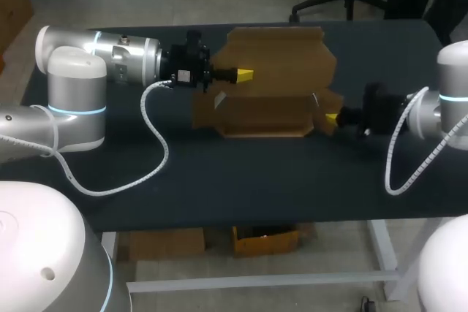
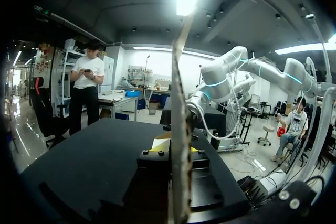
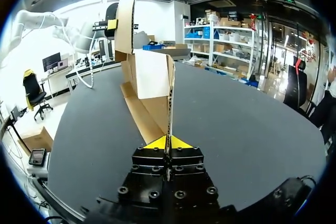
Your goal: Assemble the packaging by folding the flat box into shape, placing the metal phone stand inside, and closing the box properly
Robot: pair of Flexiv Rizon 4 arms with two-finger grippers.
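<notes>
The dark worktop (image 1: 241, 188) carries the brown cardboard box (image 1: 259, 115) a little beyond its middle, half folded, with its panels standing at angles to one another. At the nearer, lower part of the box, the right arm comes in from the right side. The right tool (image 1: 330, 118) is clenched on the end flap (image 3: 169, 103) there. In the right wrist view this thin flap stands edge-on between the two yellow tips, both pressed against it, and the rest of the box rises ahead of the fingers.

Farther back, the left arm reaches in from the left side. The left tool (image 1: 245, 74) is clenched on the left edge of the far panel (image 1: 278, 52), a broad sheet with cut corners. In the left wrist view that panel runs up edge-on between the fingers, a yellow tip touching each face. The right arm shows beyond it, across the worktop.
</notes>
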